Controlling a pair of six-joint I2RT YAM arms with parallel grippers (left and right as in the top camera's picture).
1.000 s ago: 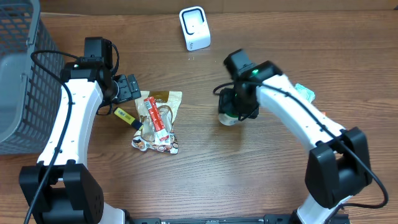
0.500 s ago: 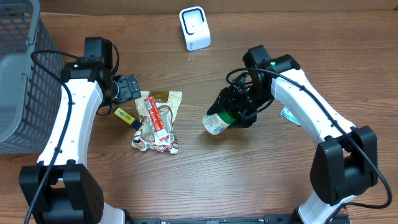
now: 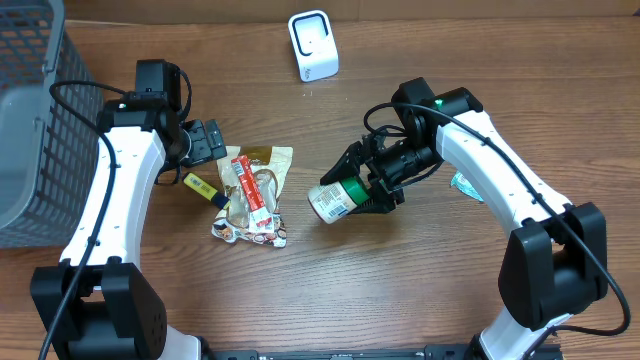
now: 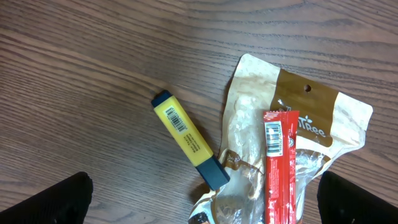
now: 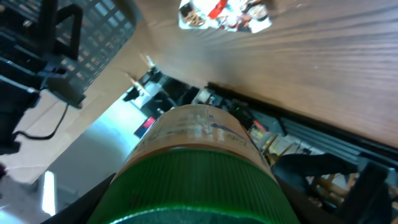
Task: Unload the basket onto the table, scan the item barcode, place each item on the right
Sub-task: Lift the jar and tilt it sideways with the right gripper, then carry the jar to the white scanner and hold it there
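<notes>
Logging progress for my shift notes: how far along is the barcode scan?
Done: the right fingers grip the green-capped jar. In hand: it is held tilted on its side, away from the white scanner. Left: showing its barcode to that scanner.

A yellow highlighter (image 4: 186, 138) lies against a tan pouch (image 4: 323, 118) bearing 1 red packet (image 4: 280, 174).

Yellow highlighter (image 4: 188, 140) lies beside a tan pouch (image 4: 249, 124); red packet (image 4: 280, 168) apparently atop it.

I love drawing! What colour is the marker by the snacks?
Yellow plastic marker, dark blue ends; left wrist view.
</notes>
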